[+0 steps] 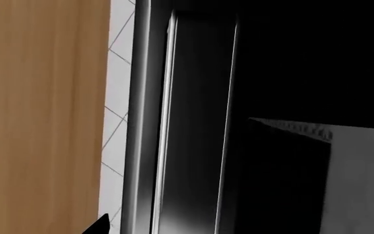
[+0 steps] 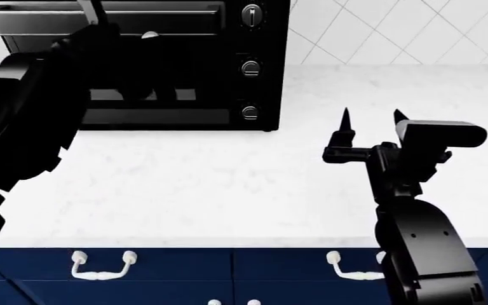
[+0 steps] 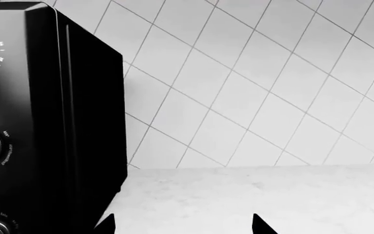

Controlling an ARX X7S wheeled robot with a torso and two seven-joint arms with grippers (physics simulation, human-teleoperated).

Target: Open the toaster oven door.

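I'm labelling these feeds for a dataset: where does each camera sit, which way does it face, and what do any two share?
Head view: from the robot's head, looking forward and down over the white counter at the toaster oven; both arms show, the right hand open over the counter.
Left wrist view: on the left arm, pressed close to the toaster oven door, with wood and tile beside it.
Right wrist view: on the right arm, facing the tiled wall; fingertips show.
Head and right wrist views share the oven's knobs.
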